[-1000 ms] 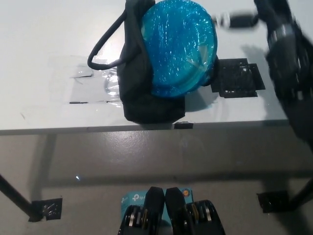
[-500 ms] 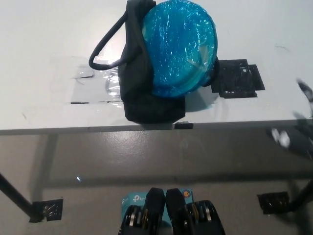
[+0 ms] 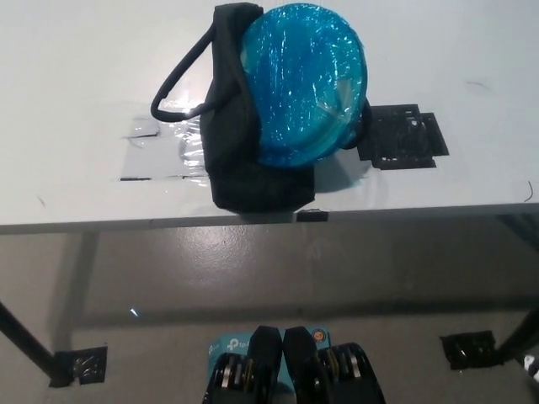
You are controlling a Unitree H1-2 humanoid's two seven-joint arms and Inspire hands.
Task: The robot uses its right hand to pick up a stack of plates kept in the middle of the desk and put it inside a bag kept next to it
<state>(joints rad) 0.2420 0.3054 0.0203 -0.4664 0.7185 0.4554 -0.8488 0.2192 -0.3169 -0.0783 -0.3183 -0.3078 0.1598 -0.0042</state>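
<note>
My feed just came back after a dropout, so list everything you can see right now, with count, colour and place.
Stack of plates wrapped in shiny blue plastic film: one, blue, sitting in the bag's mouth, mid-desk.
Soft black fabric bag with a loop handle: one, black, at the desk's near edge, handle to the left.
Clear tape patch: one, transparent, left of the bag.
Black tape patch: one, black, right of the bag.
White desk: one, white, upper half of the view.
Grey floor: below the desk.
Robot hands: both in view, bottom centre.
</note>
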